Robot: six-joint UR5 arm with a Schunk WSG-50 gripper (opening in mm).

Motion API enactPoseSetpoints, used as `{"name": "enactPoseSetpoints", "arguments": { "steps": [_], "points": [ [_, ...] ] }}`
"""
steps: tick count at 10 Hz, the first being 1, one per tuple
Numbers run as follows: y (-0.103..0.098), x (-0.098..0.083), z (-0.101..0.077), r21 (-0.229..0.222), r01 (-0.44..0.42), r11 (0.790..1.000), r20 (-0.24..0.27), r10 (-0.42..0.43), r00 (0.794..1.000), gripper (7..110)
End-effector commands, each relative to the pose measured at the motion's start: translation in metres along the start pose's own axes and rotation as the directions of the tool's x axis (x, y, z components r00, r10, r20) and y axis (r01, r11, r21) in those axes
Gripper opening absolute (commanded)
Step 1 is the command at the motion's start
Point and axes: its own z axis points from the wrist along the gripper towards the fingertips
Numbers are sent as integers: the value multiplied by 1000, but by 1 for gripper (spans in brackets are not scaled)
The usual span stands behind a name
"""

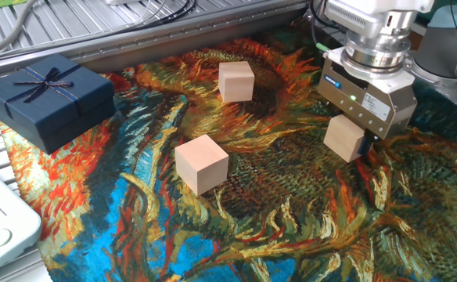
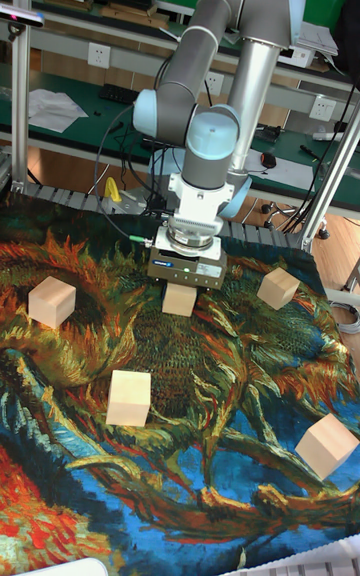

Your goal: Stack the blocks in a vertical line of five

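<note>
The gripper stands with its jaws clamped on one block, held between them just above the patterned cloth; four other blocks lie apart around it.

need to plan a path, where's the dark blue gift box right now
In the fixed view the dark blue gift box sits at the far left edge of the patterned cloth, left of two loose blocks.

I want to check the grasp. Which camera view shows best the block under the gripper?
The fixed view: the block appears large, two faces visible below the gripper. In the tall fixed view the block is small, its top hidden by the gripper body.
</note>
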Motion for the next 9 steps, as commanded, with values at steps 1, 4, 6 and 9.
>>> {"name": "enactPoseSetpoints", "arguments": {
  "steps": [1, 4, 6, 9],
  "points": [
    [-6, 1, -3, 26, -36, 999, -16, 37, 999, 44],
    [5, -7, -17, -3, -43, 999, -18, 43, 999, 7],
    [1, -22, -48, -41, 28, 999, -11, -29, 1000, 7],
    [-26, -44, -97, -67, 260, 963, 11, -260, 966, 7]
  ]
}}
